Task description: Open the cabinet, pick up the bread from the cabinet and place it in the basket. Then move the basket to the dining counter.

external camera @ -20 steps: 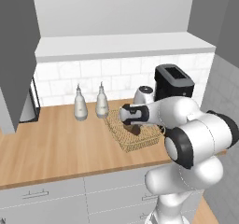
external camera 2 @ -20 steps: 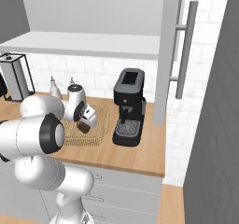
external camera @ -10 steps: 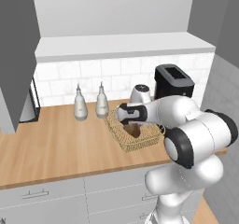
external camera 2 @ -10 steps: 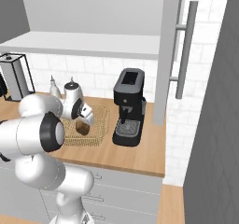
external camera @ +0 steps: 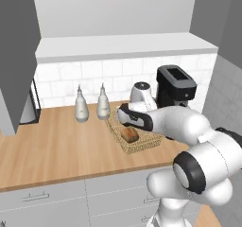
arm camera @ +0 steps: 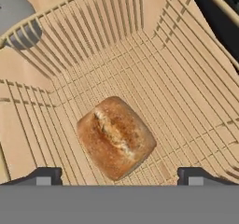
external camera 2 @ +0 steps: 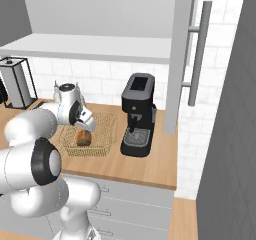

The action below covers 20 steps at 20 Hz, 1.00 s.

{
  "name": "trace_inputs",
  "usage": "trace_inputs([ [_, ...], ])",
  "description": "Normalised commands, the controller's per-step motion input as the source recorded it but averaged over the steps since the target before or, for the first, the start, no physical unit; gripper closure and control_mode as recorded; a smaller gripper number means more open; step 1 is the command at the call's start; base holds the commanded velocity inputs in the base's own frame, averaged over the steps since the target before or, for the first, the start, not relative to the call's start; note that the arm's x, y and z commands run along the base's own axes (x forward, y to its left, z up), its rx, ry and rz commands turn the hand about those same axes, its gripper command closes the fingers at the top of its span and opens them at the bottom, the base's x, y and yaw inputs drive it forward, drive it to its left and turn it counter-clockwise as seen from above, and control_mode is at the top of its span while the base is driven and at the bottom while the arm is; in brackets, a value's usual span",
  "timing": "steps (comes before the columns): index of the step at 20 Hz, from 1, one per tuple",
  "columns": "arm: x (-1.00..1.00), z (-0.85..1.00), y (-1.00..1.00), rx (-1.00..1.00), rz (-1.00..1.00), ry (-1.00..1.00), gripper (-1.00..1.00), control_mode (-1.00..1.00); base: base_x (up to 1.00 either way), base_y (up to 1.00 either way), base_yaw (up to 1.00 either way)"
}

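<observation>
Near the centre of the left base view, the bread is seen lying on the floor of the basket, which rests on the tabletop in front of the white tiles. Just above the loaf the tool is held with its two tips spread wide and nothing between them; in the hand view those tips are seen at the lower corners, clear of the loaf on both sides. Two pale bottles are placed just left of the basket, and a black coffee machine is stood close on its right in the right base view. A grey door with a long bar handle is seen at the upper right there. The long axis of the loaf is seen running from upper left to lower right in the hand view.
</observation>
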Motion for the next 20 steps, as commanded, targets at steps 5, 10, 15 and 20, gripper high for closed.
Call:
trace_inputs([
  [5, -0.33, 0.28, 0.32, -0.12, 0.15, 0.01, -1.0, -1.0, 0.0, 0.0, 0.0],
  [10, -0.11, 0.0, 0.2, -0.3, 0.21, 0.08, -1.0, -1.0, 0.0, 0.0, 0.0],
  [15, -0.51, 0.15, 0.21, -0.19, 0.17, 0.03, -1.0, -1.0, 0.0, 0.0, 0.0],
  [20, -0.37, 0.13, 0.21, -0.01, 0.14, 0.07, -1.0, -1.0, 0.0, 0.0, 0.0],
])
